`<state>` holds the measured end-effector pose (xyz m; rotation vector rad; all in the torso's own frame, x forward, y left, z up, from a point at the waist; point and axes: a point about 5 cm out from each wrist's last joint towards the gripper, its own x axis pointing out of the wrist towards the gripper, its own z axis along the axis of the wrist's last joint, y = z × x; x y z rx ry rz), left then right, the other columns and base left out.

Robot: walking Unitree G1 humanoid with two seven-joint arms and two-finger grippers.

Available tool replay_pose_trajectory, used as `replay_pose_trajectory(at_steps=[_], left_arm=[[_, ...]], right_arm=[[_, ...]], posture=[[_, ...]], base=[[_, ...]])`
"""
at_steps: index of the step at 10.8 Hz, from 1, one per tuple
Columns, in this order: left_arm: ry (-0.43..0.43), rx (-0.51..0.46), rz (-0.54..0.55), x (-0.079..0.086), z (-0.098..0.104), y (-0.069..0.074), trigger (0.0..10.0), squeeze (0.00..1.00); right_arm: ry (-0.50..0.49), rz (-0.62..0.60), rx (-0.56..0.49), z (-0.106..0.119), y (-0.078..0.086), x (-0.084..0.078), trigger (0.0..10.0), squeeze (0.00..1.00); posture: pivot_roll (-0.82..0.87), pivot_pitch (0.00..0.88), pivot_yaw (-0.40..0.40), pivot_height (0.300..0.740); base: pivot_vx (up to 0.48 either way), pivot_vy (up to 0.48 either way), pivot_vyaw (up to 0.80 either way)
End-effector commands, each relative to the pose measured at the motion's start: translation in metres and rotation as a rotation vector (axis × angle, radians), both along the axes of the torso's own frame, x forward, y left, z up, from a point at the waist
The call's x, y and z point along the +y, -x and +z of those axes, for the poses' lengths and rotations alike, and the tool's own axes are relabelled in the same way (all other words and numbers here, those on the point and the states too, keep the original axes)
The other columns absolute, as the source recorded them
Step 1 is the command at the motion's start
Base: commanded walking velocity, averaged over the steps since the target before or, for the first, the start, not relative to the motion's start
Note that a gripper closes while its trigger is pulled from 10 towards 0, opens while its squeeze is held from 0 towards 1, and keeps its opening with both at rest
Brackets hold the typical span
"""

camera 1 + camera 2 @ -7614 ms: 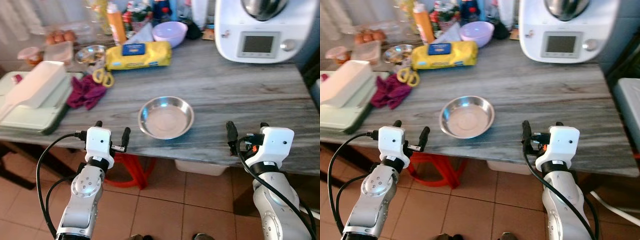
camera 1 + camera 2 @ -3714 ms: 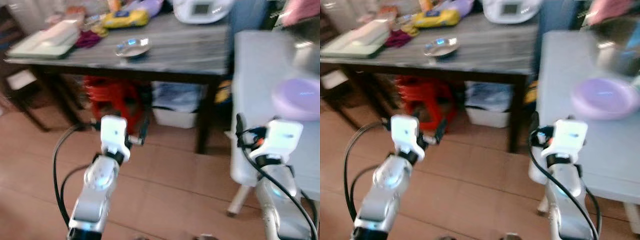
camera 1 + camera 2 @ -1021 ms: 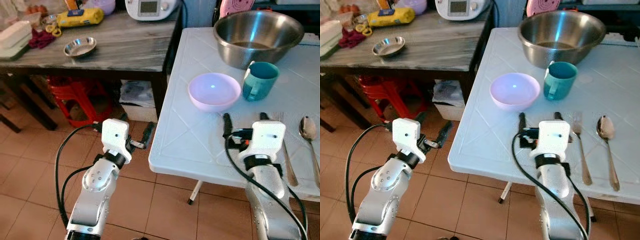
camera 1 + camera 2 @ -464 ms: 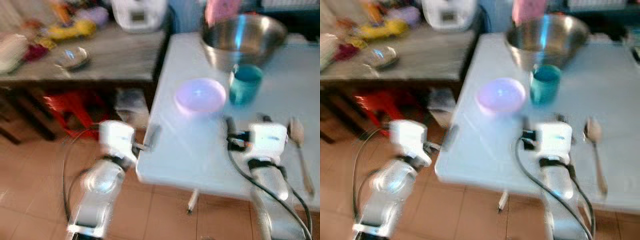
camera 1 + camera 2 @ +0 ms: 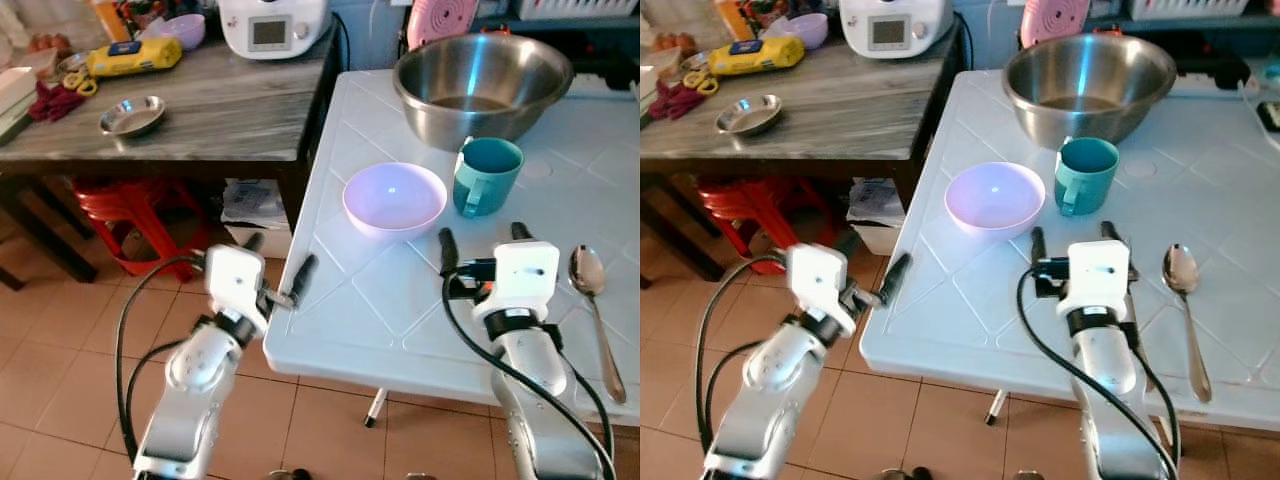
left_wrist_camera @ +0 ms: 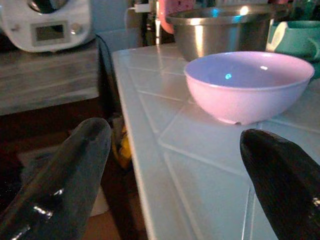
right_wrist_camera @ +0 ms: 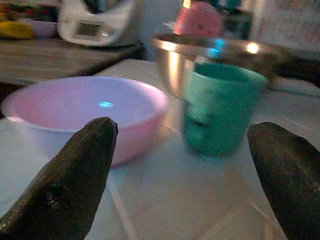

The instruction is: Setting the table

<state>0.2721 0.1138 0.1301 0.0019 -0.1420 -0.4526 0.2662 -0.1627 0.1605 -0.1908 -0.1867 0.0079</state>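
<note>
Pink plastic, by the look of it: the bowl (image 5: 394, 198) sits on the white table (image 5: 340, 300), a little in from the table's near left corner. Just behind and to the right of the bowl stands a teal mug (image 5: 486, 176), close but not touching, and behind that a big steel mixing bowl (image 5: 482, 86). A spoon (image 5: 594, 312) lies to the right of the bowl, near the table's front edge.

The right gripper (image 5: 478, 242) hovers over the table just in front of the bowl and mug, fingers spread wide and empty; its wrist camera looks between them at both. The left gripper (image 5: 276, 268) hangs at the table's left edge, also wide open with nothing in it, one finger out over the floor.

The bowl will likely be light and stiff, with a smooth, rather slippery wall (no handle, and a rounded belly that offers little purchase). The sensible hold is the thin rim, one finger inside and one outside, on the near side. Being light, it may skid across the table if nudged first.
</note>
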Motion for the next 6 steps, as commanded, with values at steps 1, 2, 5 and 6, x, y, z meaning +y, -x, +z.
replay_pose_trajectory(at_steps=[1,2,5,6], left_arm=[[-0.028,0.025,0.011,0.009,-0.008,0.002,10.0,0.0],[-0.035,0.03,0.005,0.011,-0.01,0.003,10.0,0.0],[-0.018,0.033,-0.049,0.009,-0.012,0.007,10.0,0.0],[-0.028,0.009,-0.118,0.005,-0.011,0.012,10.0,0.0]], right_arm=[[0.007,0.066,-0.021,0.006,0.001,0.012,10.0,0.0],[0.029,0.097,-0.024,0.007,0.001,0.016,10.0,0.0],[0.102,0.165,0.021,0.006,0.0,0.022,10.0,0.0],[0.124,0.204,0.052,0.009,-0.005,0.023,10.0,0.0]], posture=[[-0.14,0.156,0.117,0.74],[-0.14,0.16,0.115,0.74],[-0.15,0.164,0.109,0.74],[-0.15,0.167,0.104,0.74]], base=[[0.0,0.0,0.0],[0.0,0.0,0.0],[0.0,0.0,0.0],[0.0,0.0,0.0]])
